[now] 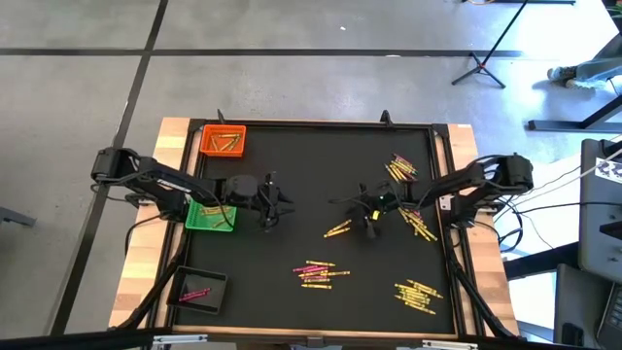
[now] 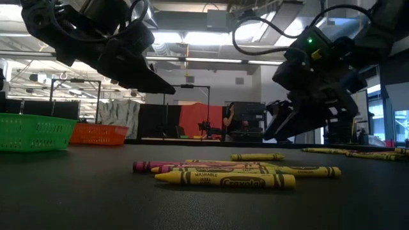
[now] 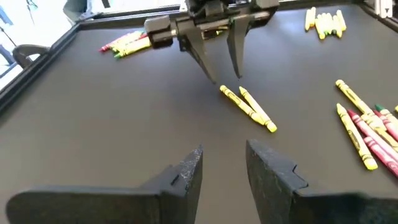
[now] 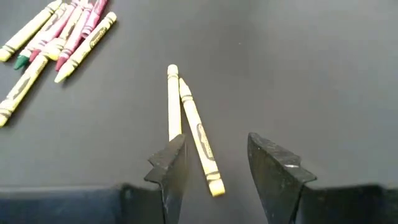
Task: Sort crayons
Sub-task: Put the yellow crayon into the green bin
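Crayons lie flat on the black table in loose groups: a yellow pair [image 1: 337, 229] near the middle, a yellow and pink heap [image 1: 316, 272] toward the near edge, and more at the right [image 1: 418, 294] [image 1: 400, 167]. My right gripper [image 4: 214, 158] stands open just over the yellow pair [image 4: 189, 134], pointing slantwise down, one crayon's end between its fingers; it also shows in the left wrist view [image 3: 225, 74]. My left gripper [image 3: 224, 165] is open with nothing in it, left of centre [image 1: 270, 204], facing the right one.
An orange tray [image 1: 224, 141] with crayons stands at the far left. A green tray [image 1: 211, 216] sits under my left arm, and a black tray [image 1: 199, 290] with pink crayons is at the near left. A raised frame [image 1: 442, 175] borders the table.
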You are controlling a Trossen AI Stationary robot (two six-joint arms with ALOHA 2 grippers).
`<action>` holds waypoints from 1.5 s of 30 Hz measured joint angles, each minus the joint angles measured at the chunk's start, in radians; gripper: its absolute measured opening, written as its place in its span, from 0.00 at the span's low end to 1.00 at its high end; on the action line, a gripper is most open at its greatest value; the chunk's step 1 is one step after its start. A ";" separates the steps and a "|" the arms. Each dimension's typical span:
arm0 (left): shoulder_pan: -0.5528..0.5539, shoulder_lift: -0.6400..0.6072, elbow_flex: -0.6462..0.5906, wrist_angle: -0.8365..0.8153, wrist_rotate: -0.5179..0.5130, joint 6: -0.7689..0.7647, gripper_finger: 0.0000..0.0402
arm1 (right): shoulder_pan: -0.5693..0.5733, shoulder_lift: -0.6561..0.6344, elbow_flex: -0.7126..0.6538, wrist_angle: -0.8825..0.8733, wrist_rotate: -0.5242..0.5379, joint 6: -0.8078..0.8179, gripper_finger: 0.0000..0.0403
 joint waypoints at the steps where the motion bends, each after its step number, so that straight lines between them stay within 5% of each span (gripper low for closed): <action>1: -0.002 0.000 0.000 -0.003 0.000 0.000 0.26 | 0.000 0.016 0.000 0.007 0.000 0.000 0.42; 13: -0.001 0.000 0.000 0.004 -0.033 0.001 0.26 | -0.003 0.149 0.002 0.099 0.007 0.003 0.38; 26: -0.001 0.000 0.000 0.005 -0.034 0.010 0.26 | -0.003 0.156 0.003 0.082 0.050 -0.005 0.03; 34: -0.001 -0.001 0.000 0.012 -0.042 0.010 0.26 | -0.002 0.142 0.001 0.100 0.083 0.005 0.05; 39: 0.000 -0.001 0.000 0.018 -0.171 0.002 0.27 | -0.004 0.105 -0.002 0.086 0.150 0.011 0.02; 45: 0.017 -0.001 0.000 0.013 -0.193 -0.045 0.36 | -0.004 0.044 -0.002 0.093 0.185 0.032 0.04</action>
